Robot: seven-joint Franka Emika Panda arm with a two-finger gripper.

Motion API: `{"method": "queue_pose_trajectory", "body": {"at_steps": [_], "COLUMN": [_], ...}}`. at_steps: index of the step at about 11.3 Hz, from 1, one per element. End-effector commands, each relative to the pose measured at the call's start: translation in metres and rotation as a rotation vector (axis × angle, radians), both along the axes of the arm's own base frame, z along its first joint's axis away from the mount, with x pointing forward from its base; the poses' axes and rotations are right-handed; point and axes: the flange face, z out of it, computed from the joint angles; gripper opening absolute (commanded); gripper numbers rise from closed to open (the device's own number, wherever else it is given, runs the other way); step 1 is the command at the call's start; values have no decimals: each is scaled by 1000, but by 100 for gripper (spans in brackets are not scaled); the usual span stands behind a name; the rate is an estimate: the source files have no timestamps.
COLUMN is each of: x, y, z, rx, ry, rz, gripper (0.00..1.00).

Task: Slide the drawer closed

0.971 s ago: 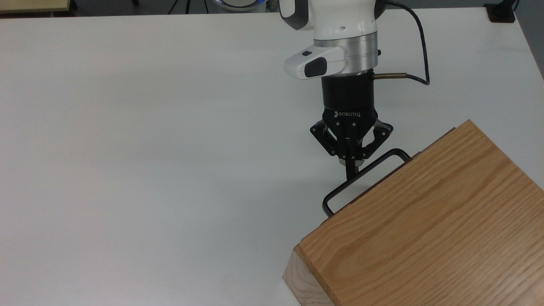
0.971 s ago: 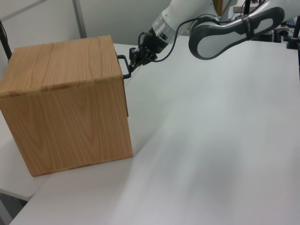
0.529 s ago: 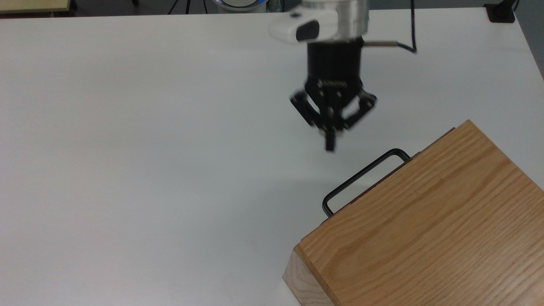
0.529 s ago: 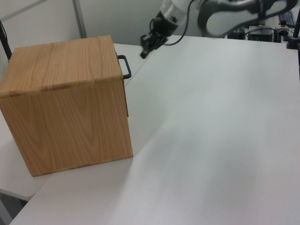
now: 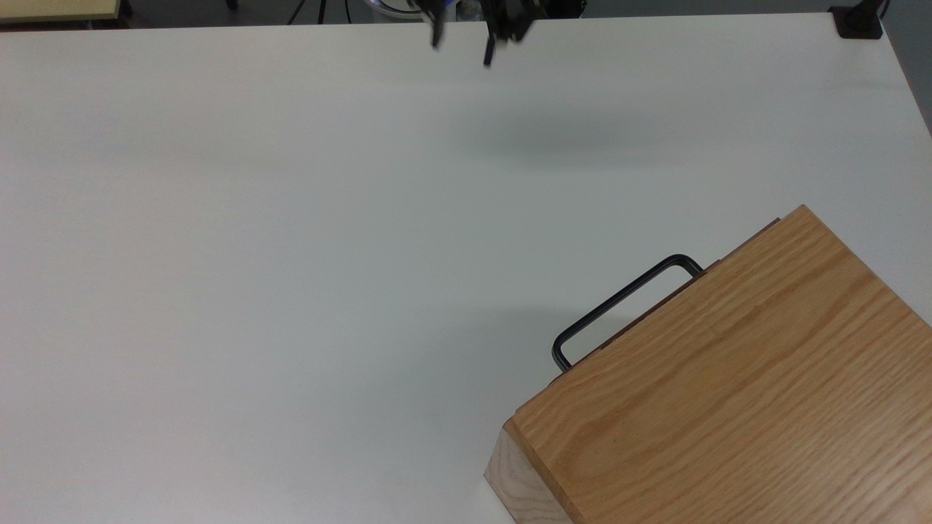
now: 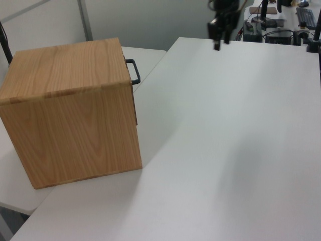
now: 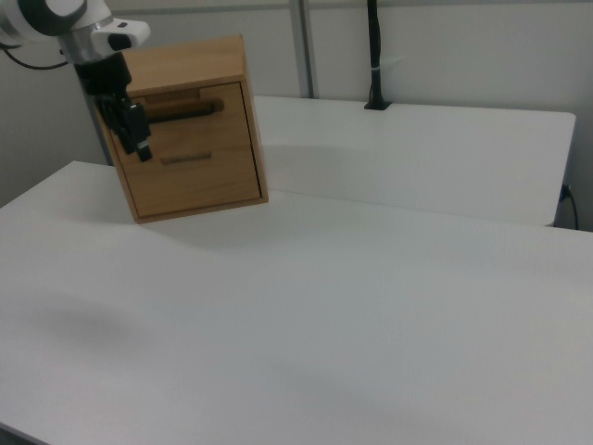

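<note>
The drawer (image 7: pixel 206 95) is the top front panel of an oak-grain cabinet (image 5: pixel 728 378), and it lies close against the cabinet's face. Its thin black bar handle (image 5: pixel 619 306) sticks out toward the table's middle; the handle (image 6: pixel 134 71) also shows at the cabinet's upper right corner in the left view. My gripper (image 5: pixel 461 44) hangs high at the top view's upper edge, far from the handle, with its two fingers apart and nothing between them. In the right view my gripper (image 7: pixel 139 139) overlaps the cabinet's left front edge. In the left view my gripper (image 6: pixel 220 40) is well to the handle's right.
The cabinet (image 6: pixel 70 110) stands on a white table (image 5: pixel 291 255) near one corner. A black clamp (image 5: pixel 859 22) sits at the top view's upper right corner. A black post (image 7: pixel 373 56) rises from the table's far edge. Desks with equipment (image 6: pixel 281 25) stand behind.
My gripper has left the handle and pulled up and back across the table, toward the top view's upper edge. Its fingers were together and now stand apart. The drawer and handle have not shifted.
</note>
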Motion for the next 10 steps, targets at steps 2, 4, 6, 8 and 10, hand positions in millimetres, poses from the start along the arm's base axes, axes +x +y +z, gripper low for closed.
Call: {"method": "queue_pose_trajectory", "body": {"at_steps": [2, 4, 6, 8, 10], "x": [-59, -45, -35, -33, -33], "y": [-29, -64, -73, -76, -83], "z": [-16, -7, -7, -8, -7], "rx": [-22, -17, -17, -7, 43], "ry": [111, 48, 9, 5, 2], "rz": [134, 226, 246, 266, 307], "gripper": [100, 100, 100, 100, 100]}}
